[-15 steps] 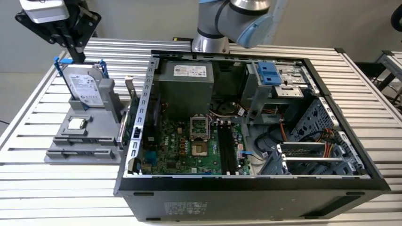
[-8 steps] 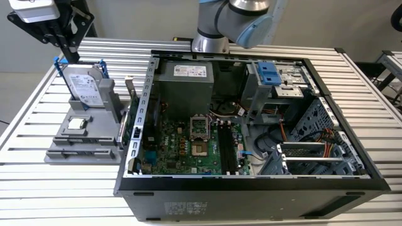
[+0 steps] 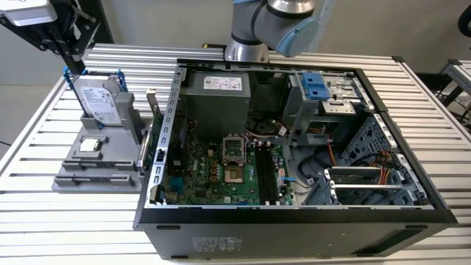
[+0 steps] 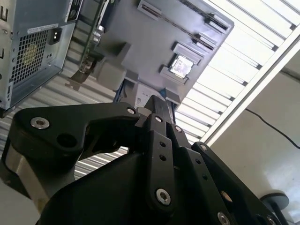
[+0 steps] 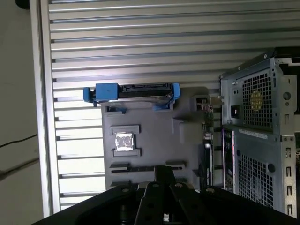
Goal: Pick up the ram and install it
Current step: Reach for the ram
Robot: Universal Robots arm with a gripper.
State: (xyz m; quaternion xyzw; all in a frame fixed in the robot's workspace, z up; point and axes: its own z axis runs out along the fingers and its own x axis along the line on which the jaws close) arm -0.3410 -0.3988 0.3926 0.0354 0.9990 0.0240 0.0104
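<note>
1. Ram (image 5: 140,168) seated edge-on in the gray fixture (image 5: 150,112), seen as a slim dark bar between two end clips in the first wrist view.
2. Same fixture (image 3: 74,182) at the left of the exterior view, on the slatted aluminium table (image 3: 74,232), just beside the open computer case (image 3: 294,212).
3. Order along the fixture: hard drive with blue brackets (image 5: 136,91), then processor chip (image 5: 124,141), then ram. No contact between them.
4. Gripper (image 3: 74,63) in the upper left of the exterior view, pointing down, tips directly over the upright hard drive (image 3: 99,99).
5. Fingers pressed together, forming a V down to one tip. Nothing visible between them.
6. Closed tips (image 5: 164,172) overlap the ram bar's line in the first wrist view, but the gripper hangs above the fixture, clear of the ram.
7. Second wrist view: closed tip (image 4: 159,105) in front of the fixture (image 4: 140,42), chip (image 4: 180,65) beyond it, case rear panel (image 4: 33,47) alongside.
8. Chip (image 3: 90,145) lying flat in its pocket, lower in the frame than the drive.
9. Green expansion card (image 3: 152,110) upright between fixture and case.
10. Case lying on its side, lid off. Motherboard (image 3: 213,176) exposed, with long black slots (image 3: 265,174) toward its right edge.
11. Arm (image 3: 272,22) at the top centre of the exterior view, behind the case.
</note>
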